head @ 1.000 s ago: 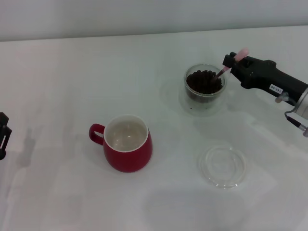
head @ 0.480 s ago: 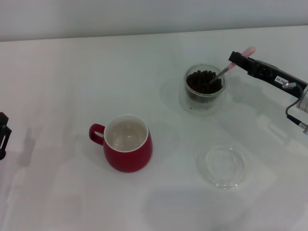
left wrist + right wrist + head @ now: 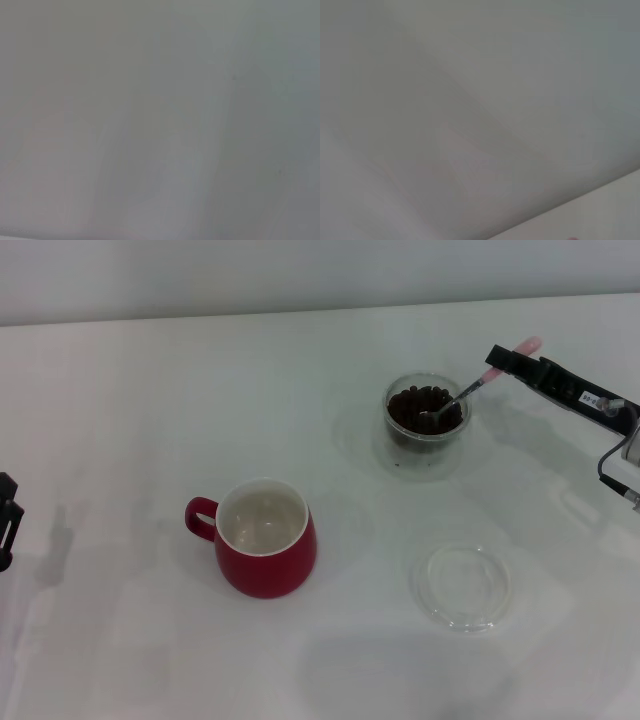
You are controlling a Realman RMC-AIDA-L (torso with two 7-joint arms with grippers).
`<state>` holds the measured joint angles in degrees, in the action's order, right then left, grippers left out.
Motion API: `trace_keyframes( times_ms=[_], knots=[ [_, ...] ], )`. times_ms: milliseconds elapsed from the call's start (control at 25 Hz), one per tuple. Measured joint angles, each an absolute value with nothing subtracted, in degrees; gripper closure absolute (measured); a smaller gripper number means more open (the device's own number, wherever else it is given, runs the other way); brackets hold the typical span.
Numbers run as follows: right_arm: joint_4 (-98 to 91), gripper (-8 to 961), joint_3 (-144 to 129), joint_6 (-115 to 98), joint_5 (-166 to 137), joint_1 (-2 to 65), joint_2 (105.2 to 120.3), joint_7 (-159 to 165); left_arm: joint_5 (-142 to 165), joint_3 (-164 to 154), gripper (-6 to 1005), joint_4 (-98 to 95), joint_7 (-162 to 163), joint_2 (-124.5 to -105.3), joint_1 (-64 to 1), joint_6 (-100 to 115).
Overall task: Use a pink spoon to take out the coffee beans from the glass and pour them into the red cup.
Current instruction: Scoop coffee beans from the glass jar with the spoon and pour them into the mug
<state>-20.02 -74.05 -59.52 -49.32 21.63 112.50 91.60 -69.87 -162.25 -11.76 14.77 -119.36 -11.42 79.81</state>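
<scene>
Scooping step | right gripper [image 3: 503,360] clamped on pink spoon [image 3: 478,384], bowl in coffee beans [image 3: 424,407] inside glass [image 3: 427,420] | next probably lift level, carry to red cup [image 3: 263,537] | left gripper [image 3: 6,520] parked at surface edge, can't tell its state

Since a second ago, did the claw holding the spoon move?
Yes. The right claw has pulled back to the right, away from the glass, dragging the pink spoon to a flatter slant. The glass stayed put.
</scene>
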Motion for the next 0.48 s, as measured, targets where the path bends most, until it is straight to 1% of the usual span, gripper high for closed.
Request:
trace_keyframes(
  times_ms=[360,480],
  knots=[
    [-19.6,809,-73.8,-58.8,-48.9,21.6,112.39,98.8,-70.0,-162.2,344,-11.8,14.8,-119.36,-11.4,79.9],
    [-20.0,810,-73.3,-59.3,-48.7,21.4,112.6,99.4,-70.1,-162.2,344,-11.8,14.8,-119.36,-11.4,79.9]
  ],
)
